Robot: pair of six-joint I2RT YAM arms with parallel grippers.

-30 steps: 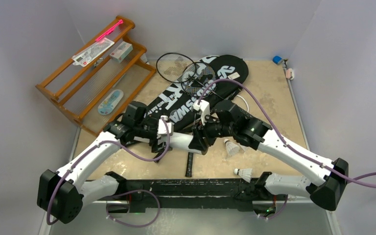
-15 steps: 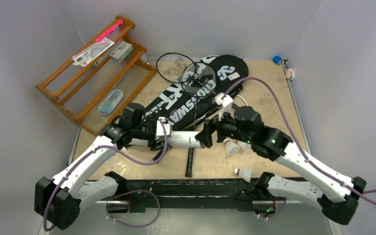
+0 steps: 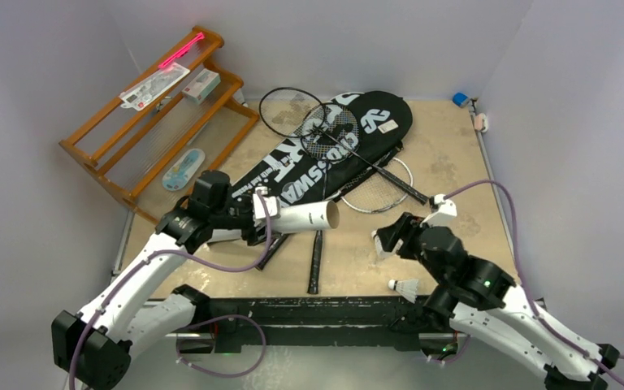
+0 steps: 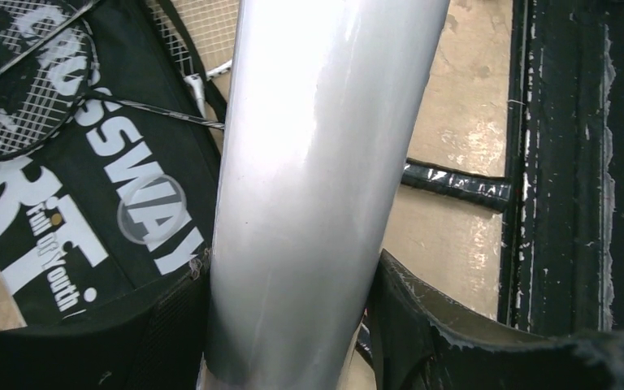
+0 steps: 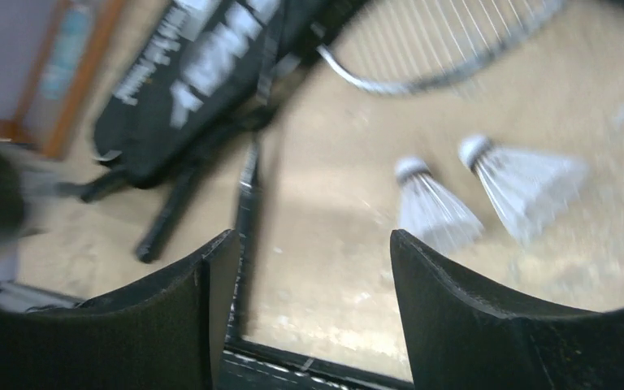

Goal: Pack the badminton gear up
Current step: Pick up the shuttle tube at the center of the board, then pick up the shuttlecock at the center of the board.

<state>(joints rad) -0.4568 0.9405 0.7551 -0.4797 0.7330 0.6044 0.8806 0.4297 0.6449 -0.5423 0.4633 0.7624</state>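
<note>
White and glossy, the long tube point(image 3: 307, 217) hangs nearly level above the table point(image 3: 447, 154). The left gripper point(image 3: 262, 221) is clenched on its left end, and its open mouth faces right toward the middle of the table. In the left wrist view the tube point(image 4: 317, 162) fills the centre, with the left gripper point(image 4: 288, 325) pressing a black finger point(image 4: 166, 333) against each side.

Under and behind it lies a single black cover. The lettering "CROSSWAY" reads on the cover point(image 4: 106, 203) just left of the tube. The thin-framed rackets point(image 3: 325, 130) rest across the cover, and one silver hoop point(image 3: 383, 185) lies off its right edge on the bare table. A black racket handle point(image 3: 315, 268) points toward the near edge below the tube's mouth.

To the right, the right gripper point(image 3: 386, 238) hovers low with its jaws spread and nothing between them. Its wrist view, blurred, shows the gripper point(image 5: 309, 276) over the sandy surface, with two feather shuttlecocks point(image 5: 435, 207) lying side by side just beyond its right finger. A third shuttlecock point(image 3: 407, 286) sits alone near the black rail point(image 3: 317, 313) at the front.

The wooden rack point(image 3: 154, 122) leans in the far left corner, close beside the left arm.
</note>
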